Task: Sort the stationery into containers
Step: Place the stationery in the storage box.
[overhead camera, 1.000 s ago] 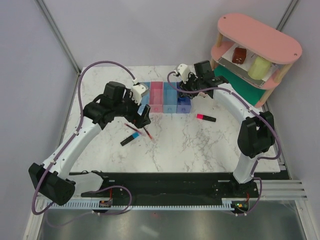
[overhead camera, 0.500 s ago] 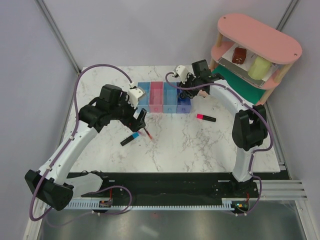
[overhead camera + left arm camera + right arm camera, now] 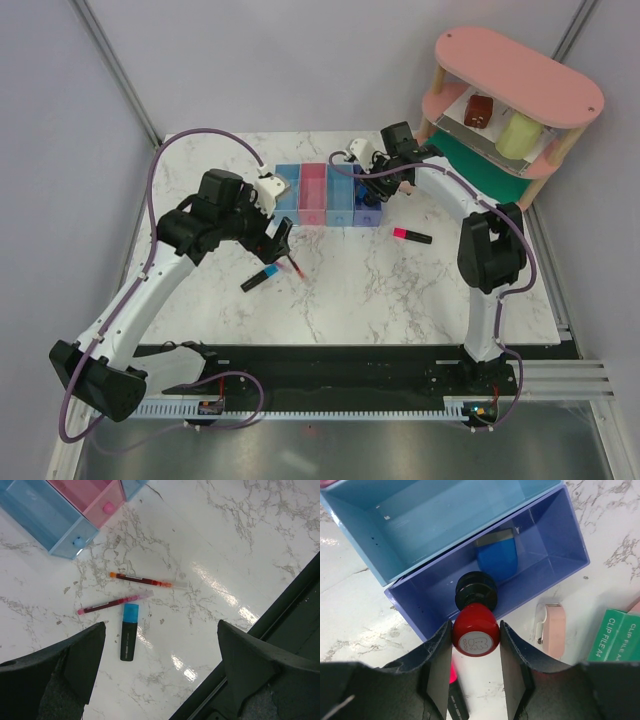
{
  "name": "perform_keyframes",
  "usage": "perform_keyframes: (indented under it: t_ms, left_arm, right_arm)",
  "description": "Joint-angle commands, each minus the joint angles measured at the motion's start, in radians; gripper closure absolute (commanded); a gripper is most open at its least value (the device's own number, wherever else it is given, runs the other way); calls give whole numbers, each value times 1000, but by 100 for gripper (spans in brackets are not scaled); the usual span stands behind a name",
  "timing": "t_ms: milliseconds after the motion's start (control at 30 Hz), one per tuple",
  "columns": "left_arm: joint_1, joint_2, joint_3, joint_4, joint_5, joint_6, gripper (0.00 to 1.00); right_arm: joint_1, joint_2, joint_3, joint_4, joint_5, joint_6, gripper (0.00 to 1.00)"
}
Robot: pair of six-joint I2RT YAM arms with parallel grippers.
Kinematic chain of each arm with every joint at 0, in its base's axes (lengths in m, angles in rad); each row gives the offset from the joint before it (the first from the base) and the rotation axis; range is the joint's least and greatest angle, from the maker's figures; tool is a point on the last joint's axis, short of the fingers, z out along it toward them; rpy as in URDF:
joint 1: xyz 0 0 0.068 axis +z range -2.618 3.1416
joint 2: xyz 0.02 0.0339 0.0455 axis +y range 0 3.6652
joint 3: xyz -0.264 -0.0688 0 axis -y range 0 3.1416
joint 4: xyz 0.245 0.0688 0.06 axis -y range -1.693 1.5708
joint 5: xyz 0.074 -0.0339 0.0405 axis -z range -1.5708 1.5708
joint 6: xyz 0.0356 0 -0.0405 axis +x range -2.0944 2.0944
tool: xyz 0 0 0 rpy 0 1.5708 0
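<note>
Your marble table (image 3: 400, 290) fills the middle of the top view. The pink two-tier shelf (image 3: 520, 75) stands at its upper right corner, with a brown block (image 3: 478, 108) and a pale green cylinder (image 3: 519, 133) on the lower tier. The row of four joined bins (image 3: 325, 195) sits at upper centre: light blue, pink, light blue, then the darker blue bin (image 3: 550, 535) at the right end. Your left gripper (image 3: 161, 625) hangs over the table just below the row's left end, its fingers spread wide with nothing between them. Your right gripper (image 3: 475, 640) is over the right-hand side of the darker blue bin. Its fingers are pinching a red-black piece (image 3: 475, 630), with the round red end toward the wrist camera and the black body pointing down at the bin. In the left wrist view the blue-ended marker (image 3: 129, 639) lies at lower centre, just under two thin red pens (image 3: 147, 581). The pens lie close together, apart from the bins. The pink-ended marker (image 3: 411, 236) lies on the table to the lower right of the row. In the right wrist view a blue block (image 3: 495, 557) rests inside the darker blue bin. A pinkish block (image 3: 552, 627) lies on the table just right of that bin, and a green clip-file pack (image 3: 615, 635) shows at the right edge.
</note>
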Motion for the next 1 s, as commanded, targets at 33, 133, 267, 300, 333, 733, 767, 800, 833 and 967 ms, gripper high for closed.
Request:
perform_keyframes:
  t_ms: [33,133,267,300,333,733,767,800,833,967]
  left_arm:
    - [9,-22,11,-2,-13,37,0]
    - [12,-17,9,-2,-10,37,0]
    - [14,-11,6,2,-4,34,0]
    - [14,-11,3,4,-2,34,0]
    - [15,-13,1,5,-4,34,0]
    - [19,-22,-28,21,13,25,0]
    - [22,-25,-29,22,13,25,0]
    - [22,-27,-34,25,14,26,0]
    - [22,-28,-35,25,16,25,0]
    - [23,-33,-49,34,21,20,0]
  right_arm:
    - [2,24,60,-33,-17,-35,80]
    - [2,36,69,-47,-22,-39,80]
    - [15,51,75,-73,-22,-55,78]
    - [19,55,75,-76,-20,-56,78]
    - [24,56,73,-79,-22,-59,78]
    - [71,90,78,-85,20,-69,59]
    - [73,91,80,-82,24,-69,55]
    - [73,91,78,-74,29,-62,53]
    - [73,90,78,-62,41,-59,50]
    - [71,78,75,-34,59,-46,38]
